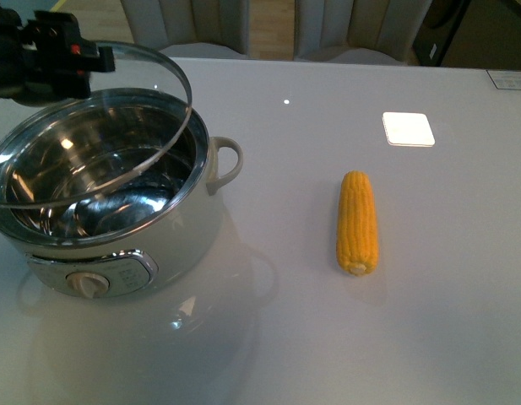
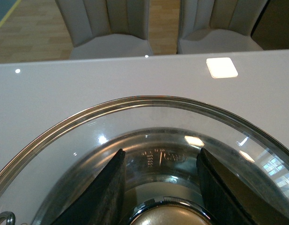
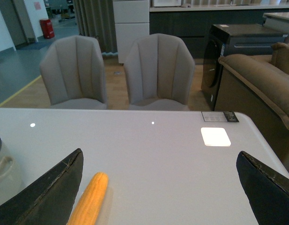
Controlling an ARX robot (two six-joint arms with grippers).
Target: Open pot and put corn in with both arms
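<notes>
Lid-off step: left gripper [image 2: 161, 161] clamps knob [image 2: 165, 215] of steel-rimmed glass lid [image 1: 91, 126], tilted over cream-white electric pot [image 1: 188, 228]; right gripper [image 3: 158, 187] wide open, empty; next: grasp yellow corn cob [image 1: 358, 224].

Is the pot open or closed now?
Open: the left gripper holds the lid tilted up over the pot, and the steel bowl inside looks empty.
</notes>
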